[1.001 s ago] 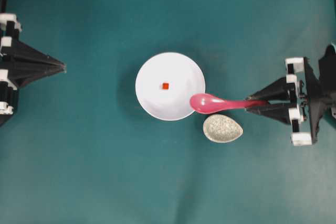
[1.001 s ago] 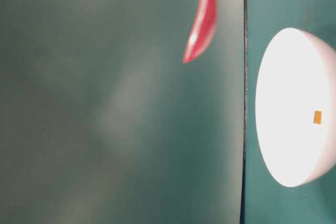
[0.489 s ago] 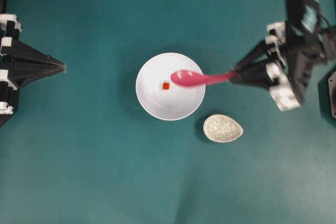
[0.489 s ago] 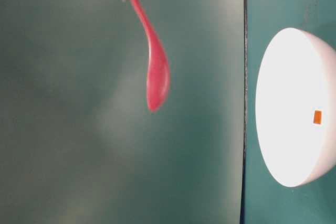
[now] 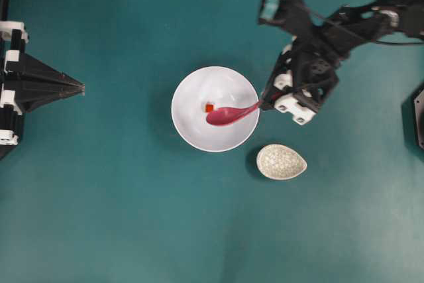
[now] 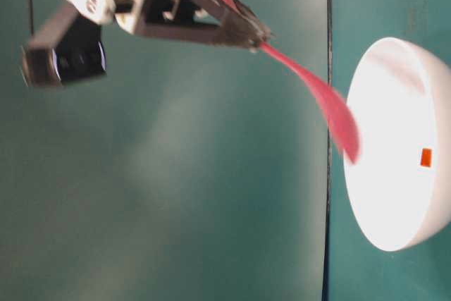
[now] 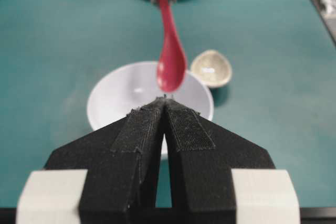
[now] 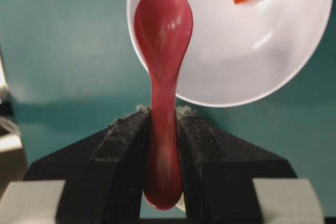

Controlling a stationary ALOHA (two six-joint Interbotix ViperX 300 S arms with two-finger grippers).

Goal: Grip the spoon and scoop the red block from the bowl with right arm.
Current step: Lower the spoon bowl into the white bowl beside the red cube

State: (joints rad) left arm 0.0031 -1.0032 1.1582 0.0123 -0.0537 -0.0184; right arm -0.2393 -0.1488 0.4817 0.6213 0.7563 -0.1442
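At far left of the overhead view, the left gripper (image 5: 81,86) sits parked, its fingers (image 7: 149,129) pressed together on nothing, pointing toward the bowl (image 5: 192,130) and well apart from it. Ahead of those tips, the bowl holds only the red block (image 5: 209,107), resting near the centre of its floor. Further right, the spoon (image 5: 228,114) slants down over the bowl, its oval end still well above the block, near rim height; they are not touching. The right gripper (image 5: 263,103) clamps the handle between both fingers (image 8: 123,145), tips just outside the bowl's rim. Holding the handle partway along likely leaves only the part ahead of the fingers free to reach in. Beyond, below those fingers, the speckled dish (image 5: 281,162) holds nothing.
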